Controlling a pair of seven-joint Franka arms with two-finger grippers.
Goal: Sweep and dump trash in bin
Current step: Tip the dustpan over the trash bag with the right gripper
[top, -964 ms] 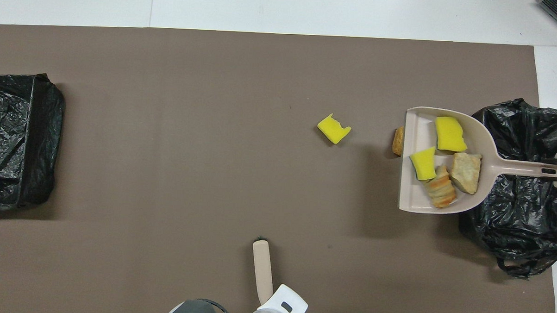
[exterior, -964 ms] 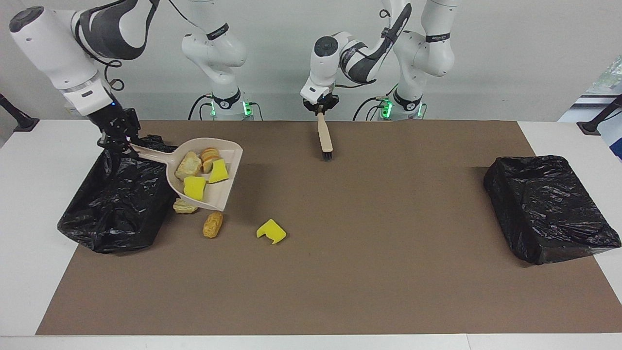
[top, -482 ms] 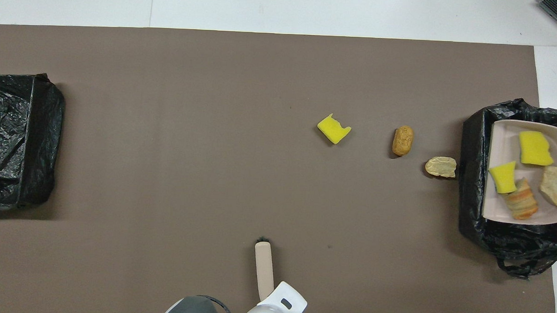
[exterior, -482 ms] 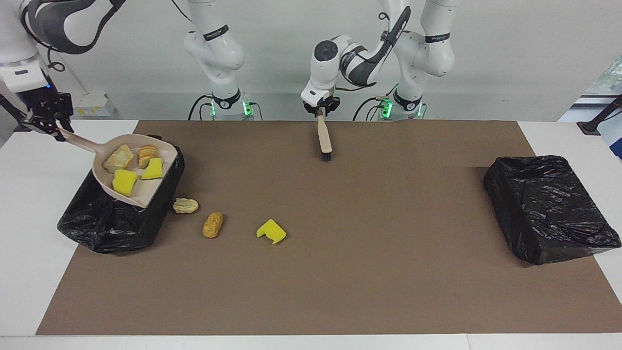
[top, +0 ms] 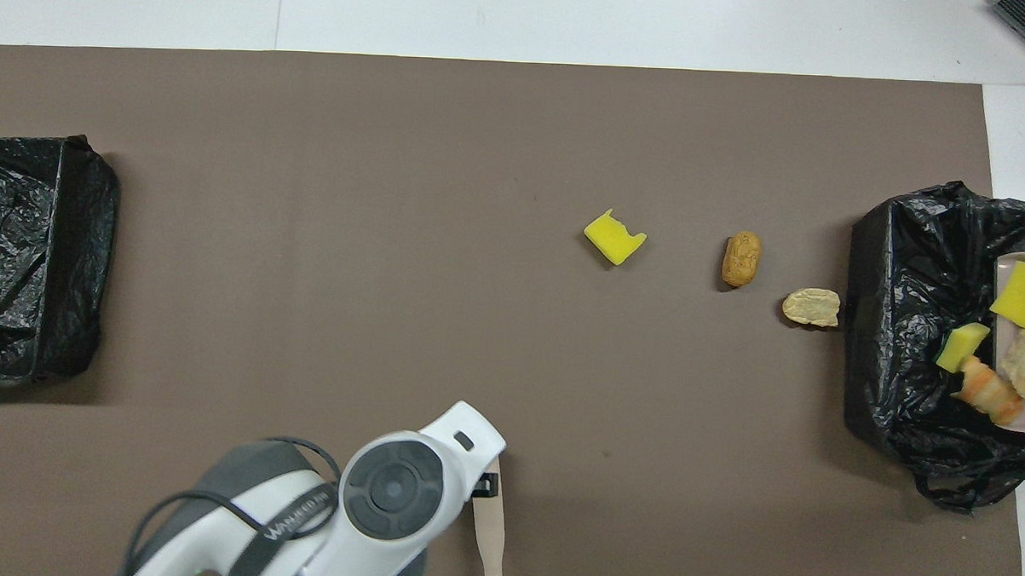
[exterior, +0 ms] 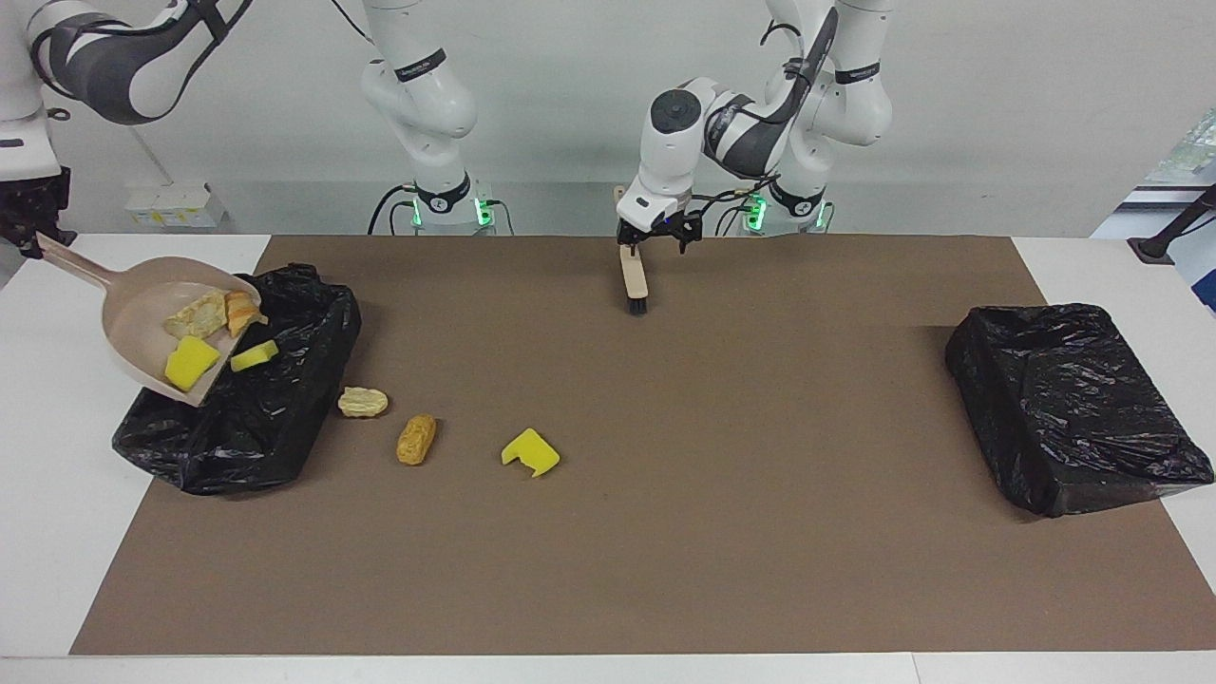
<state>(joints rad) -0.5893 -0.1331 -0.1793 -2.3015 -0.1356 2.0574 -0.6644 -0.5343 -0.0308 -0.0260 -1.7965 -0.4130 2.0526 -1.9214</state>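
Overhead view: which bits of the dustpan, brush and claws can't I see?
- Overhead view: the beige plastic dustpan is cut off by the picture's edge; its handle and the right claw fall outside.
- Overhead view: the left claw hides under its own white arm, which also covers the bristles of the beige brush.
- Facing view: the picture's edge cuts off part of the right claw.
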